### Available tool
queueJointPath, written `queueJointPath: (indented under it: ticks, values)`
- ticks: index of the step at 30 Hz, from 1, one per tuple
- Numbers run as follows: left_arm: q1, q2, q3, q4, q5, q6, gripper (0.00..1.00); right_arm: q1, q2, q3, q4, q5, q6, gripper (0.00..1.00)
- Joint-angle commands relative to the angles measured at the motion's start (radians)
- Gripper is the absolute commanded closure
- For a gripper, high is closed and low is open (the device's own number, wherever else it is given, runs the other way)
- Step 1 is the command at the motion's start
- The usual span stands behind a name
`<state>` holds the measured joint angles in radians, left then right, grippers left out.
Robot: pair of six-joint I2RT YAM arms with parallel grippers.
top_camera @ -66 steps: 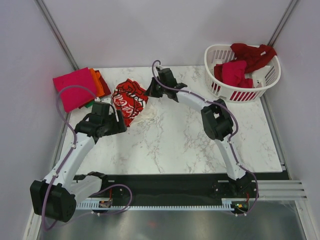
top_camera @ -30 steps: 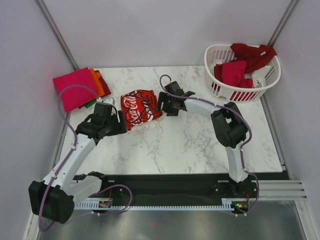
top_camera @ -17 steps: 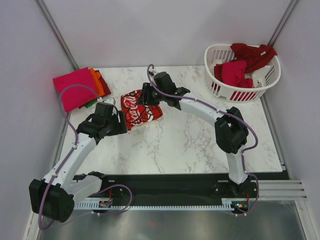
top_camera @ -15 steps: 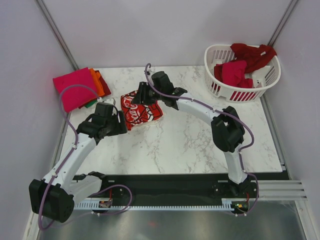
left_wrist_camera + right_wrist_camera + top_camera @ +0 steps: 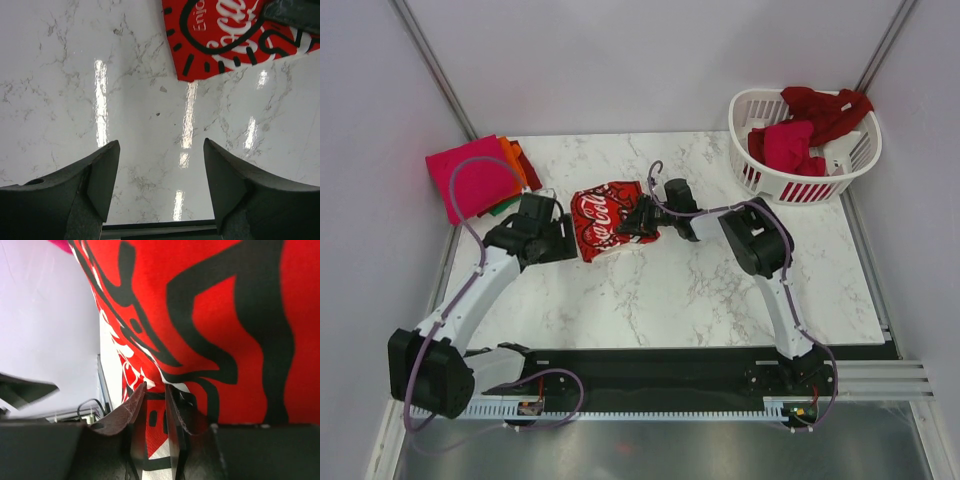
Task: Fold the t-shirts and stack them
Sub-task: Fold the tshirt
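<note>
A red Coca-Cola t-shirt (image 5: 608,219) lies folded on the marble table (image 5: 680,280), left of centre. My right gripper (image 5: 642,218) is at its right edge, part open with cloth (image 5: 200,315) between its fingers; the cloth fills the right wrist view. My left gripper (image 5: 563,243) is open and empty just left of the shirt, whose lower corner (image 5: 220,40) shows ahead of the fingers. A stack of folded t-shirts, magenta-pink (image 5: 470,178) on top with orange (image 5: 520,165) and green edges below, sits at the back left. More red t-shirts (image 5: 800,135) lie in the basket.
A white slatted laundry basket (image 5: 850,160) stands at the back right corner. Grey walls close in on the left, back and right. The table's near edge meets a black rail with the arm bases.
My right gripper has swung from above the shirt's top edge down to its right edge. The shirt has shifted slightly right. My left gripper has edged a little toward the shirt.
</note>
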<state>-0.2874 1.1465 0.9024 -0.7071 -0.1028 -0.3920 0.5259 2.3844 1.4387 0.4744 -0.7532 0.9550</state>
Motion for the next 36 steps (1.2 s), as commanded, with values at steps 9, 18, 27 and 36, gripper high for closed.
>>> queueJointPath:
  ticks: [9,18,27,36]
  values:
    - [-0.053,0.488,0.579,0.046,-0.004,-0.016,0.28,0.019,-0.385,-0.255,-0.516,0.181,-0.408,0.54]
    - [-0.110,0.496,0.540,0.063,-0.034,-0.117,0.39,-0.059,-0.415,0.069,-0.674,0.062,-0.420,0.33]
    - [-0.124,0.484,0.385,0.216,-0.002,-0.142,0.42,-0.115,0.028,0.365,-0.516,-0.120,-0.277,0.52]
    - [-0.004,0.714,0.333,0.298,0.023,-0.237,0.48,-0.217,0.133,0.293,-0.508,-0.048,-0.308,0.53]
